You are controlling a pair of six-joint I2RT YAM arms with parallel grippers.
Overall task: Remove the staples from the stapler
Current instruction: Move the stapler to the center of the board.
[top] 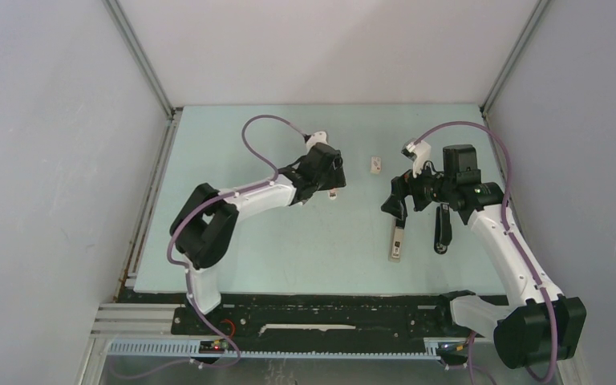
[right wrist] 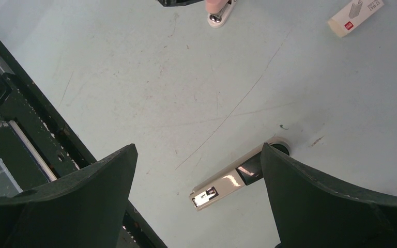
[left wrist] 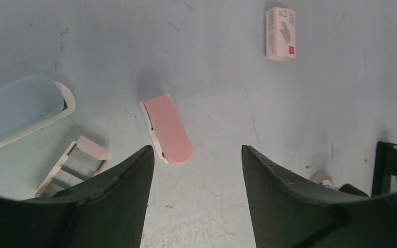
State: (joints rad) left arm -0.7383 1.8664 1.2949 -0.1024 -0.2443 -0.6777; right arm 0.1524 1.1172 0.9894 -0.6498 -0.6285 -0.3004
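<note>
A small pink stapler lies on the pale green table, just beyond my left gripper's left fingertip. My left gripper hangs over it, open, with nothing between the fingers. A long cream stapler with a black part and a shiny metal plate lies flat under my right gripper. That gripper is wide open and empty, and its right finger hides the stapler's far end. A small cream holder with a silvery-grey inside lies at the left. I cannot tell whether that is the staples.
A white staple box lies between the two grippers at the back. A pale blue stapler sits left of the pink stapler. The black rail of the table's front edge runs close to my right gripper's left finger.
</note>
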